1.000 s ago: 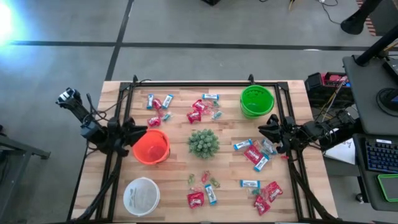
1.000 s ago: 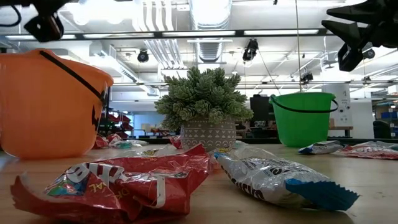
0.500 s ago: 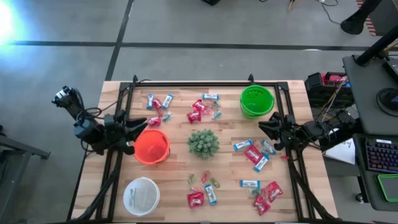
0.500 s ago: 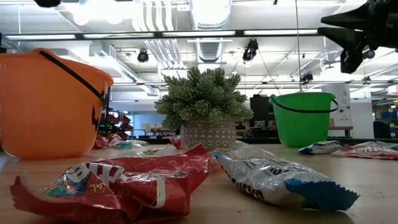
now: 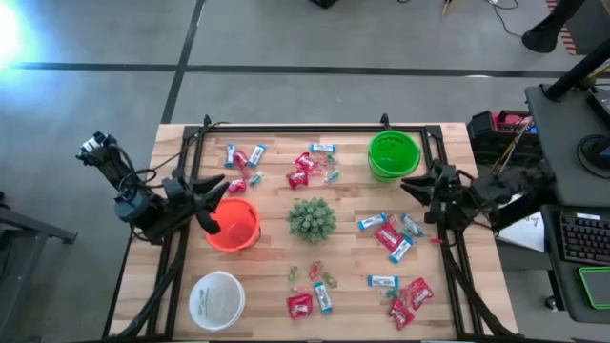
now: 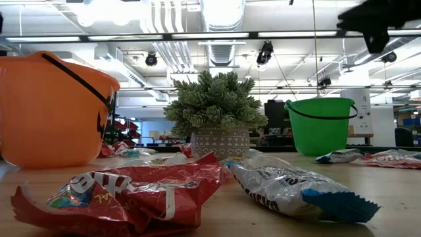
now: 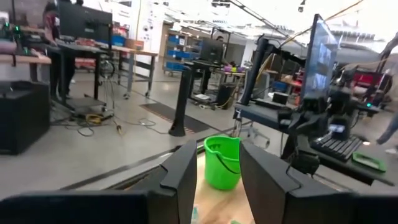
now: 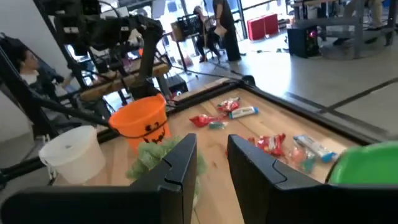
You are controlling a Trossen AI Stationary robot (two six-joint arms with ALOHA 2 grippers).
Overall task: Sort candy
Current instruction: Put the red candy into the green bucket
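Observation:
The candy lies loose on the wooden table: red packets and blue-and-white bars at the right [image 5: 388, 233], far middle [image 5: 303, 168], far left [image 5: 240, 158] and near edge [image 5: 307, 303]. My left gripper [image 5: 213, 204] hangs open in the air over the left rim of the orange bucket [image 5: 233, 227]; its fingers [image 7: 181, 174] have nothing between them. My right gripper [image 5: 412, 191] is open too, raised above the table near the green bucket [image 5: 394, 154] and beside the right-hand candy. Its fingers [image 8: 180, 163] are bare. The low view shows it at the top right [image 6: 370, 24].
A spiky green potted plant [image 5: 311, 218] stands at the table's middle. A white bucket [image 5: 216, 299] sits at the near left corner. A black frame [image 5: 286, 128] runs along the far edge. A desk with a keyboard [image 5: 581, 238] stands off the table's right.
Both grippers have risen. In the low view the left one has left the top of the picture and the right one has climbed to its top edge. The left gripper has also rolled about its own line. Nothing on the table has moved.

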